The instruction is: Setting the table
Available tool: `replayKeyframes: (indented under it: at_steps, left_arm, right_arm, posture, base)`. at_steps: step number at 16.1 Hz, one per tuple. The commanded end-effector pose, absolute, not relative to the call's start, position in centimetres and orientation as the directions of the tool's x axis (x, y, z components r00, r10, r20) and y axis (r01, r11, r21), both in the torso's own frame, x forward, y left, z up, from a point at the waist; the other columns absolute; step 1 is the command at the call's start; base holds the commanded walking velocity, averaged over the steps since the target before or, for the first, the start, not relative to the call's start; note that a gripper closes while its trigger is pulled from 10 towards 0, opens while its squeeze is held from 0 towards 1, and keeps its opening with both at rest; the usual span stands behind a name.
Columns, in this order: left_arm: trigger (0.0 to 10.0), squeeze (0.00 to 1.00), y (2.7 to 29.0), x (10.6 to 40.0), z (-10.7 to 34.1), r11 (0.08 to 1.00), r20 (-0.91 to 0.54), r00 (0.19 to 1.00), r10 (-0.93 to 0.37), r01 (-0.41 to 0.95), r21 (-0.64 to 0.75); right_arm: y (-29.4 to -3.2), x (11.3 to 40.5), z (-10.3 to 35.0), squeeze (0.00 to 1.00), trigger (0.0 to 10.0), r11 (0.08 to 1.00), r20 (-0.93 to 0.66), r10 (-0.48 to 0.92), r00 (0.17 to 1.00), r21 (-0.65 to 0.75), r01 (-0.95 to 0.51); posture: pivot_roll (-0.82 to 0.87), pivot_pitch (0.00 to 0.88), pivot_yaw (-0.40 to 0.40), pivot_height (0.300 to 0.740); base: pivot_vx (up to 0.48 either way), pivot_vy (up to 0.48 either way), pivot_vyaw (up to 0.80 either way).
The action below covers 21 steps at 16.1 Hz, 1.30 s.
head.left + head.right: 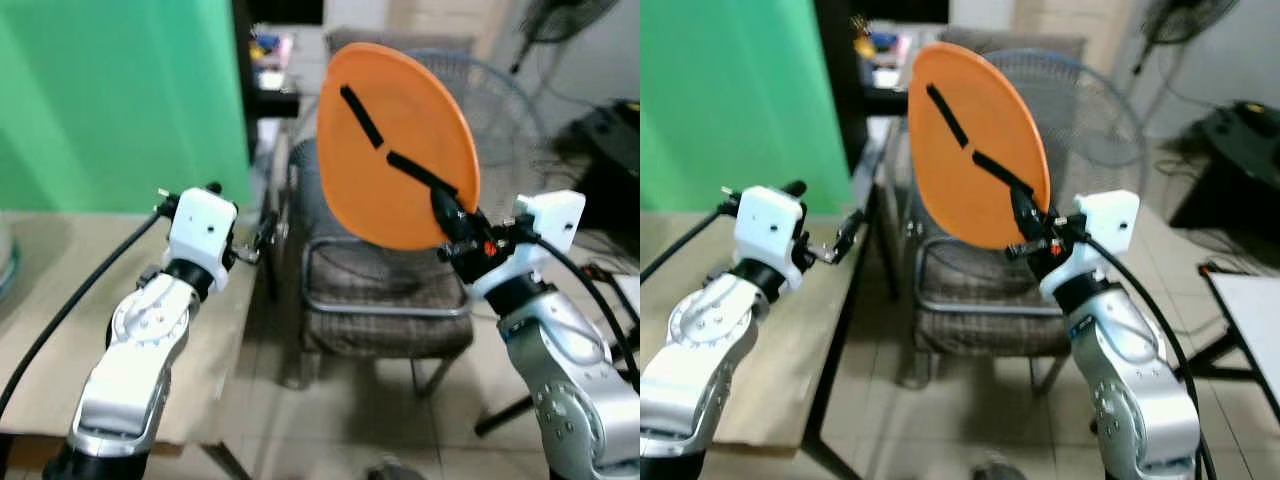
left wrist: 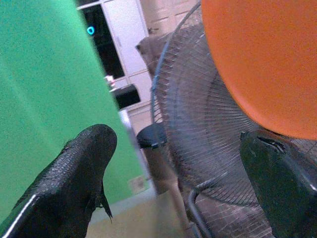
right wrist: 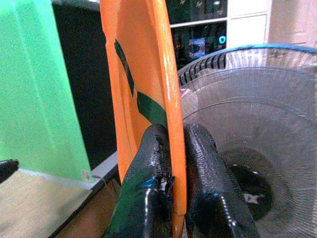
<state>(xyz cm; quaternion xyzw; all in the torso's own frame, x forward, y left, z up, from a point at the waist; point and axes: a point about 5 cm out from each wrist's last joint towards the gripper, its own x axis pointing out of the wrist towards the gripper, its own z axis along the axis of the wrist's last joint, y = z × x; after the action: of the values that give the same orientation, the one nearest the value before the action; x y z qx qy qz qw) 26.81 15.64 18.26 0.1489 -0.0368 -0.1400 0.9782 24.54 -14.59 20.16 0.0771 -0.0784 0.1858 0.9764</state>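
Carry step, by the look of it: orange plate (image 1: 395, 140) up on edge in mid-air, in front of chair (image 1: 385, 290) and fan (image 1: 1090, 110), well clear of tabletop (image 1: 60, 300). Right gripper (image 3: 171, 148) pinching plate rim, one finger each face. Left gripper (image 1: 262, 237) spread wide, holding nothing, out past tabletop edge. Next move, likely: swing plate left over tabletop, tip it flat, lower, then release; risk of slipping in so narrow a pinch
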Motion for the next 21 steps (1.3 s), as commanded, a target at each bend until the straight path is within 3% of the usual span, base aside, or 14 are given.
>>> replayKeyframes:
  at_steps: [1, 6, 11, 21]
  left_arm:
    - [10.0, 0.04, 15.2, 26.9, 18.3, 0.913, 0.032, 0.953, -0.301, 0.279, 0.298]
    - [10.0, 0.03, 15.1, 26.9, 18.3, 0.914, 0.033, 0.952, -0.305, 0.282, 0.292]
    - [10.0, 0.01, 16.0, 26.8, 17.4, 0.940, 0.018, 0.971, -0.237, 0.225, 0.255]
    - [10.0, 0.00, 16.6, 27.1, 16.9, 0.954, 0.013, 0.984, -0.178, 0.170, 0.247]
  right_arm:
    - [-15.2, 24.3, 20.9, 0.00, 10.0, 0.926, 0.225, 0.330, 0.917, 0.110, -0.360]
    - [-14.8, 24.3, 20.7, 0.00, 10.0, 0.921, 0.220, 0.337, 0.915, 0.126, -0.369]
    - [-15.0, 24.8, 19.8, 0.00, 10.0, 0.954, 0.154, 0.246, 0.957, 0.133, -0.267]
    - [-15.1, 25.3, 18.8, 0.00, 10.0, 0.959, 0.086, 0.201, 0.976, 0.188, -0.214]
  posture:
    - [0.08, 0.000, 0.025, 0.740]
    - [0.09, 0.000, 0.020, 0.740]
    - [0.09, 0.000, 0.014, 0.740]
    - [0.10, 0.000, 0.004, 0.740]
  base:
    - [0.000, 0.000, -0.80]
    - [0.000, 0.000, -0.80]
    - [0.000, 0.000, -0.80]
    - [0.000, 0.000, -0.80]
